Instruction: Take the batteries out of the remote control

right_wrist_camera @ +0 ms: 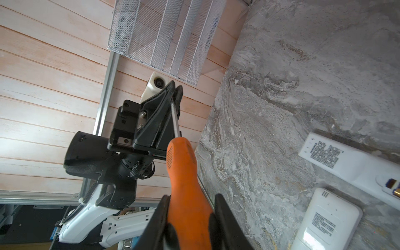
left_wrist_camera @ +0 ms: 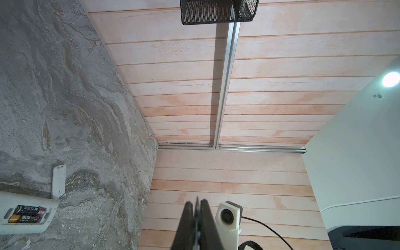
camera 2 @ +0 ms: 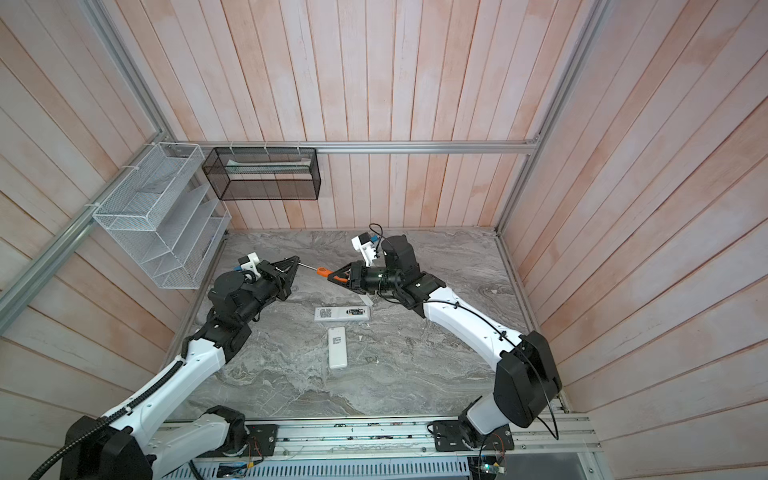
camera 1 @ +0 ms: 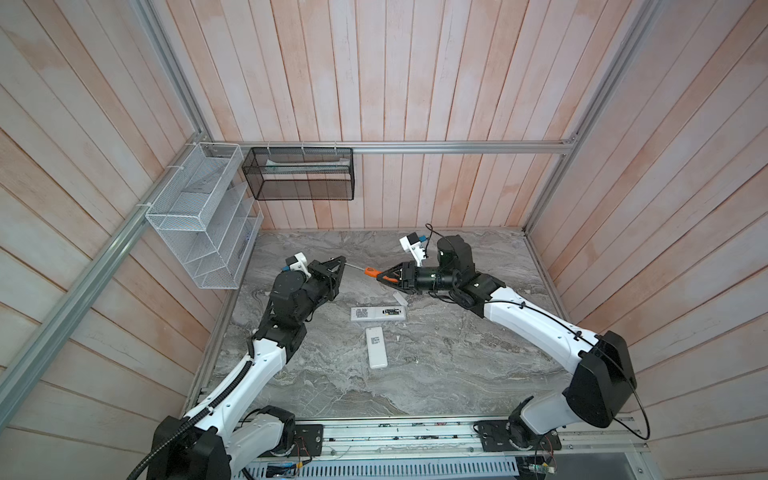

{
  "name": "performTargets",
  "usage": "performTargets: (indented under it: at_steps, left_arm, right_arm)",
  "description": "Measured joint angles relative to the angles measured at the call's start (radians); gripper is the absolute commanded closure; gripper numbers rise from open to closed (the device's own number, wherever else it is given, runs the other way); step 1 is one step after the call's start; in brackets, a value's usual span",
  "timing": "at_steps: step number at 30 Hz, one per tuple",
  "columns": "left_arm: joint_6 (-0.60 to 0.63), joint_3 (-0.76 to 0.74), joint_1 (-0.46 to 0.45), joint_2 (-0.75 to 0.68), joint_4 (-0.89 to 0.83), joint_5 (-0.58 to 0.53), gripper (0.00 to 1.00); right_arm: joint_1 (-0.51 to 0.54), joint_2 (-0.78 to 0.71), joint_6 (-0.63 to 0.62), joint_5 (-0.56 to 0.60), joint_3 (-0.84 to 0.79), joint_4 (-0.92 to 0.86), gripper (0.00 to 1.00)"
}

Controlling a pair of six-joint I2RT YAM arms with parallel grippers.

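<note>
The left gripper (right_wrist_camera: 176,87) was pinched tight on the metal shaft of the screwdriver (right_wrist_camera: 184,168), with the tip hidden between its fingers. In the left wrist view the shaft was only a blurred sliver. The right gripper (right_wrist_camera: 191,198) had both fingers against the orange handle, whose butt end ran out of frame. Apart from both, the batteries (left_wrist_camera: 28,214) lay side by side in the open bay of the remote control (camera 1: 376,313), barely a dark strip in both top views. A loose cover (left_wrist_camera: 58,181) lay just beside it.
</note>
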Motion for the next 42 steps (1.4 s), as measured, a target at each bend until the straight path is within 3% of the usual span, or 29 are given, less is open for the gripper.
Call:
performTargets:
  at_steps: [6, 10, 13, 16, 22, 30, 38, 42]
  left_arm:
    - [-0.014, -0.016, 0.003, -0.002, 0.018, 0.003, 0.96]
    - [-0.008, -0.037, 0.017, -0.017, 0.013, 0.022, 0.54]
    - [0.013, -0.047, 0.042, -0.032, -0.014, 0.043, 0.4]
    - [0.062, -0.045, 0.074, -0.042, -0.051, 0.1, 0.33]
    - [0.28, 0.071, 0.123, -0.008, -0.302, 0.274, 0.3]
    - [0.653, 0.224, 0.122, 0.111, -0.681, 0.408, 0.3]
    - [1.004, 0.368, 0.016, 0.314, -0.976, 0.397, 0.24]
    - [1.146, 0.435, -0.003, 0.354, -1.011, 0.393, 0.1]
  right_arm:
    - [-0.003, 0.0, -0.006, -0.008, 0.0, -0.005, 0.88]
    - [-0.006, 0.0, -0.024, -0.011, 0.0, -0.026, 0.9]
    - [-0.022, -0.006, -0.054, -0.006, 0.0, -0.066, 0.91]
    - [-0.049, -0.024, -0.087, 0.005, 0.0, -0.122, 0.91]
    - [-0.129, -0.094, -0.184, 0.077, 0.017, -0.324, 0.92]
    - [-0.203, -0.184, -0.301, 0.178, 0.031, -0.595, 0.92]
    - [-0.234, -0.258, -0.321, 0.208, -0.028, -0.699, 0.92]
    - [-0.241, -0.265, -0.32, 0.208, -0.031, -0.727, 0.92]
